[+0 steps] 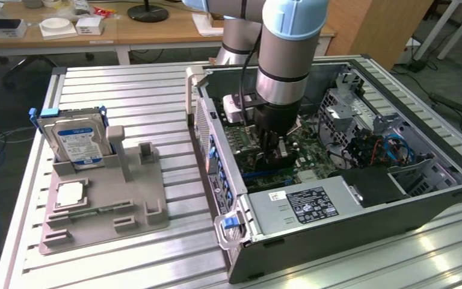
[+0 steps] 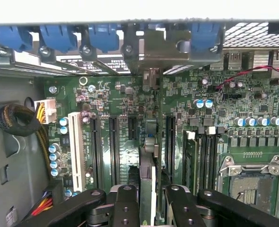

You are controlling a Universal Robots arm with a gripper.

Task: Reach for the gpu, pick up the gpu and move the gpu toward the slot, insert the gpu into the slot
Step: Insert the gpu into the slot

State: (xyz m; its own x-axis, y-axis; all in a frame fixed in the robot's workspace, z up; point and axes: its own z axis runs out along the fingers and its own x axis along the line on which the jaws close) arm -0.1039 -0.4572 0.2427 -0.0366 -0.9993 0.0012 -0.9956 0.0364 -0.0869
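Black fingers (image 2: 126, 208) of the gripper (image 2: 151, 201) close from both sides on the gpu (image 2: 147, 170), which shows edge-on as a thin strip running away from the lens over the green motherboard (image 2: 191, 94); the jaws are at a middling width with the card between them, so I judge it held. In the exterior view the gripper sits low inside the open case (image 1: 375, 235), with the card just above the board. The slot lies under the card's own edge and is hidden, so I cannot tell whether the contacts are touching it, partly in, or apart. Risks as I judge them: if the card leans in the grip, its edge would land on the slot's wall and not in the channel, and pushing then would bend the board; if it sits slightly to one side, it could foul the short black connector (image 2: 132, 127) just beside it; its bracket (image 2: 151, 78) could catch on the case's rear panel by the blue clips (image 2: 58, 35); such a thin card may also slip between the fingers under load. Counted: one gpu; one gripper; three long black connectors (image 2: 113, 151) in view; two white connectors (image 2: 74, 146); one processor socket (image 2: 253, 187); four blue clips; outside the case, one hard drive (image 1: 74, 141) and one processor chip (image 1: 72, 194) on one grey holder (image 1: 135, 211).
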